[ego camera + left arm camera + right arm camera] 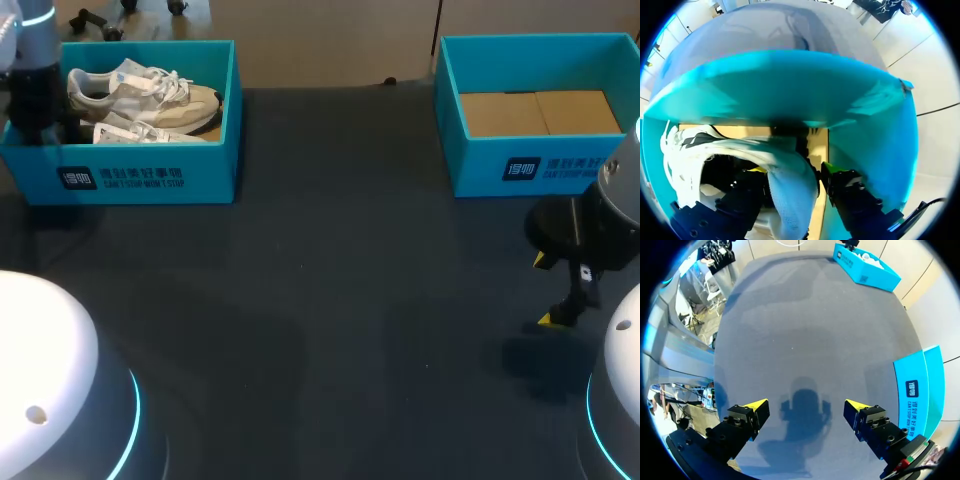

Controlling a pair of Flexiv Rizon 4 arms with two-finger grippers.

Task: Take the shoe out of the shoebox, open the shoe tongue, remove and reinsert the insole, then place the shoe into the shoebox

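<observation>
A pale grey-and-white shoe [140,95] lies in the teal shoebox [150,175] at the back left. My left arm [25,90] reaches down into that box's left end, its gripper hidden there in the head view. In the left wrist view my left gripper [790,169] holds the shoe's heel [790,195]: one finger inside the shoe's opening, the other outside against the heel wall, inside the shoebox [790,85]. My right gripper [548,290] hangs open over bare table at the right, nothing between its fingers [807,407].
A second teal box [540,160] with a bare cardboard bottom stands at the back right, close behind my right gripper; its side [920,390] shows beside that gripper. Another pale item [130,132] lies in the left box next to the shoe. Dark tabletop [340,280] spreads between the boxes.
</observation>
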